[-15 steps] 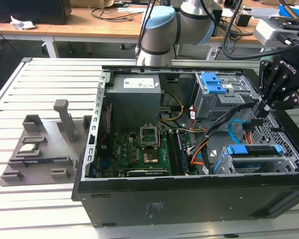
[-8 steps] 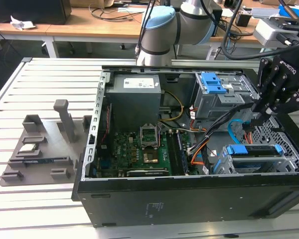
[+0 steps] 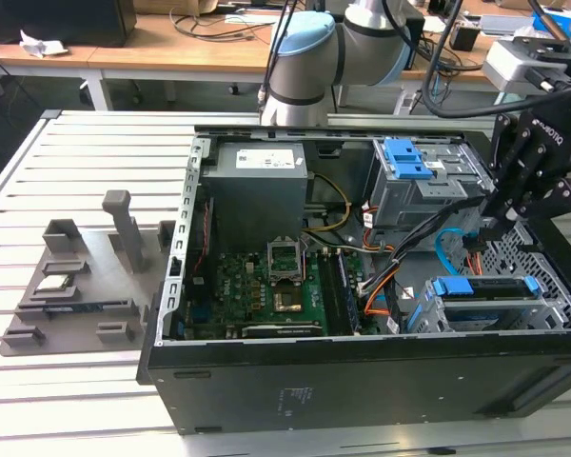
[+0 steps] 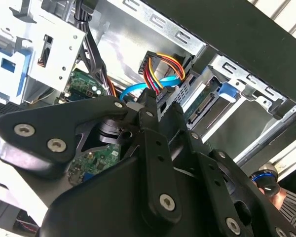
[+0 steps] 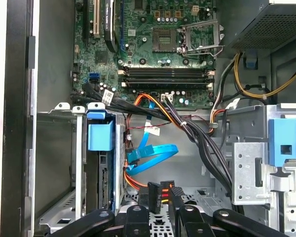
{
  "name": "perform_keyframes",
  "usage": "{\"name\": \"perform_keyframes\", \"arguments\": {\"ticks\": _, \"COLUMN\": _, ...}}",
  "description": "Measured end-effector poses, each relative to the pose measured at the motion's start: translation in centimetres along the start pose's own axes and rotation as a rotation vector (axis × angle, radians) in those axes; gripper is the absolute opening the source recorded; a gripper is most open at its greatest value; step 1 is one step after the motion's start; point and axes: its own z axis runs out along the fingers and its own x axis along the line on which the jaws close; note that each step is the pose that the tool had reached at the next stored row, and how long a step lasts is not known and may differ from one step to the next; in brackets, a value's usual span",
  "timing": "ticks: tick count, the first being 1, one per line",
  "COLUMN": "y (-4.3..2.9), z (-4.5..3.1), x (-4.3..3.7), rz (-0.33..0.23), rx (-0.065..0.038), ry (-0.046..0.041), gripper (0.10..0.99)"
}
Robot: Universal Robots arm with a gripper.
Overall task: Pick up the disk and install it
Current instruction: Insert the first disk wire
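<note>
Gripper (image 3: 492,227) above open computer case (image 3: 266,381).
Arm bends down; fingers close together on a power connector (image 5: 160,193).

Bright, even overhead light; soft shadows inside the case (image 3: 362,371); slight blur.

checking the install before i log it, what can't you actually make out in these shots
- Disk: in the first wrist view it sits edge-on in the drive cage, which hides its label face and connectors; whether it is fully seated cannot be told.
- Gripper: its fingertips are cut off by the edge of the first wrist view; in the second wrist view its own black linkages cover them.
- Motherboard: partly hidden behind the case wall in the exterior view.
</note>
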Motion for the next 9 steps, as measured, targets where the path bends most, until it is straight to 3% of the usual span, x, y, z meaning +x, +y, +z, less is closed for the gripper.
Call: {"name": "perform_keyframes", "arguments": {"ticks": 9, "y": -0.07, "z": 1.17, "x": -0.01, "rz": 0.0, "rx": 0.0, "ry": 0.0001, "gripper": 0.302}}
